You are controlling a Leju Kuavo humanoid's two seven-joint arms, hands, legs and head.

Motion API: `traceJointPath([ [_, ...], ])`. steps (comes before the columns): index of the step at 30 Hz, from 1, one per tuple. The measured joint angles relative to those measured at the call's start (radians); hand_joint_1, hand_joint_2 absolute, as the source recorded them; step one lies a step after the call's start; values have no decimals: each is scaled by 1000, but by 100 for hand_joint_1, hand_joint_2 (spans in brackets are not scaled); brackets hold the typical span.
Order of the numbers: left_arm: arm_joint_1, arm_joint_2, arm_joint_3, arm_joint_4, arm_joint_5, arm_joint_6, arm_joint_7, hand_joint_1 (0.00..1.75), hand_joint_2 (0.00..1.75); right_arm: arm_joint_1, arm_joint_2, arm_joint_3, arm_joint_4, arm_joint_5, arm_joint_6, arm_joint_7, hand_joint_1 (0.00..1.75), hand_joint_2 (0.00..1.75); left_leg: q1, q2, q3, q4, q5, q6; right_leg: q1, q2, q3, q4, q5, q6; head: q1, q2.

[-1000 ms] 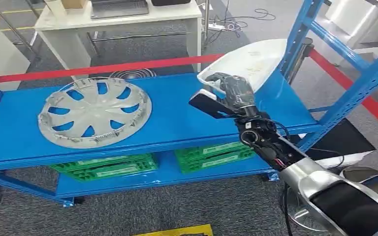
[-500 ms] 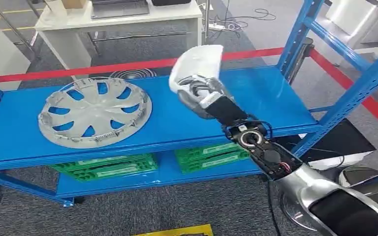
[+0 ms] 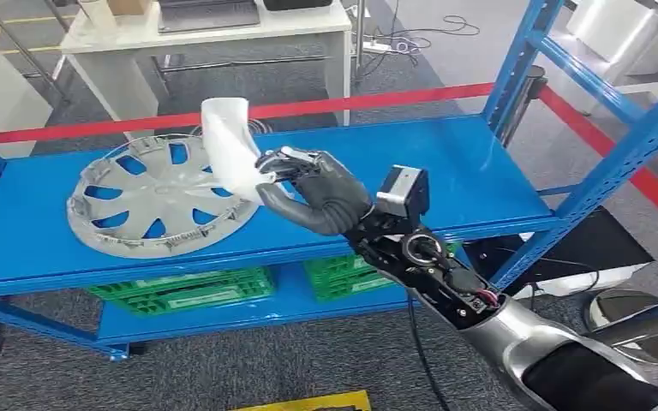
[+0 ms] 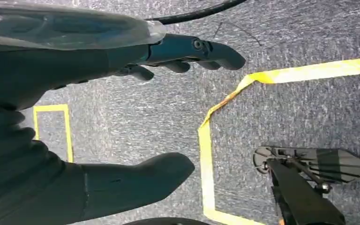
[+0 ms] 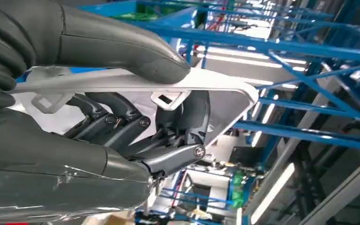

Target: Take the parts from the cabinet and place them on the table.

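Held aloft over the blue shelf (image 3: 326, 214): white plastic panel (image 3: 227, 154), pinched at its edge by the right hand (image 3: 313, 193), at 3 o'clock of the hubcap (image 3: 163, 197). Looks light, thin, stiff (likely slick). Left hand (image 4: 122, 117) empty, fingers apart.

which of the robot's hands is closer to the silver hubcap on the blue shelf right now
Right. The right hand, holding a white plastic part, hovers beside the hubcap; the left hand hangs over carpet floor.
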Motion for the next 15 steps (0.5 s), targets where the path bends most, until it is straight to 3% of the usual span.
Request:
traceJointPath([
  [5, 0, 0, 0, 0, 0, 0, 0, 0, 175, 3, 3, 8, -14, -7, 8, 0, 175, 175, 0, 0, 0, 0, 0, 0, 0, 0, 0, 0, 0, 0, 0, 0],
  [10, -1, 0, 0, 0, -10, 1, 0, 0, 175, 3, 17, 25, -20, -125, 137, 9, 175, 175, 0, 0, 0, 0, 0, 0, 0, 0, 0, 0, 0, 0, 0, 0],
  [15, -1, 0, 0, 0, -19, 2, 0, 0, 175, 4, 27, 54, -37, -182, 181, 10, 175, 175, 0, 0, 0, 0, 0, 0, 0, 0, 0, 0, 0, 0, 0, 0],
])
